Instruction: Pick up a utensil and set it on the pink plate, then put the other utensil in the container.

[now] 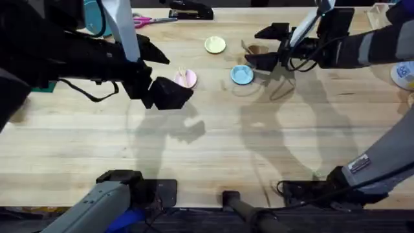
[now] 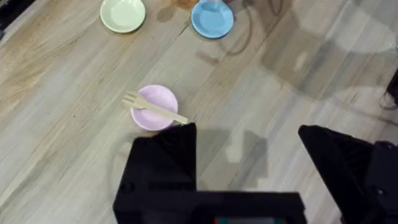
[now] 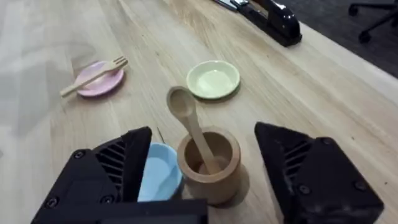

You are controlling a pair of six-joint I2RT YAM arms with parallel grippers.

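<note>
The wooden fork [image 2: 154, 107] lies across the pink plate [image 2: 159, 95], both ends past the rim. My left gripper [image 2: 249, 149] hovers open and empty just beside that plate [image 1: 188, 79]. The wooden spoon [image 3: 186, 115] stands in the brown container [image 3: 211, 171], handle down and bowl up, leaning on the rim. My right gripper [image 3: 204, 146] is open, one finger on each side of the container [image 1: 257, 51], touching nothing. From the right wrist view the fork [image 3: 93, 76] and the pink plate [image 3: 102, 84] show farther off.
A light blue plate [image 1: 242, 74] sits right next to the container, and a pale yellow plate [image 1: 215, 44] lies beyond it. A black stapler [image 1: 191, 10] and pink-handled scissors [image 1: 152, 21] lie at the table's far edge. Bare wood spans the near half.
</note>
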